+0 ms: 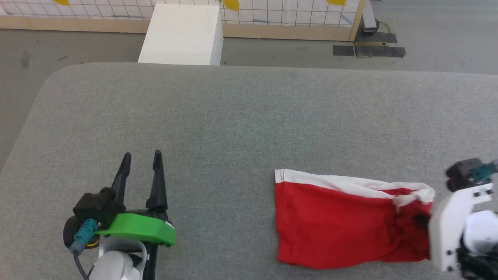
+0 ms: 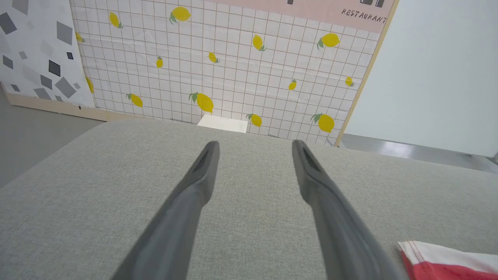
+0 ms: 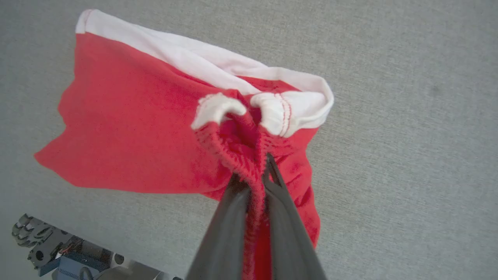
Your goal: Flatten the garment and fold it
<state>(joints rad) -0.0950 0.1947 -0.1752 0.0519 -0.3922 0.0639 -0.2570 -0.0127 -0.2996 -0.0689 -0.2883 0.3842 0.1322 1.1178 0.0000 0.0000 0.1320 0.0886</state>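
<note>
Right wrist view shows the right claw (image 3: 255, 175) clamped on a bunched red fold of the garment (image 3: 132, 116), crumpled at four o'clock on the table (image 1: 233, 116). The left claw (image 1: 141, 160), at eight o'clock, stands apart, empty. Folding looks to be the step in hand; next, carry that fold inward over the garment.

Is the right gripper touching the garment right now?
Touching. In the right wrist view the right gripper has its fingers closed on a bunched red fold of the garment.

I see the red, white-banded garment (image 1: 334, 225) lying rumpled, its bunched edge pinched between my right gripper's (image 3: 252, 169) jaws.
</note>
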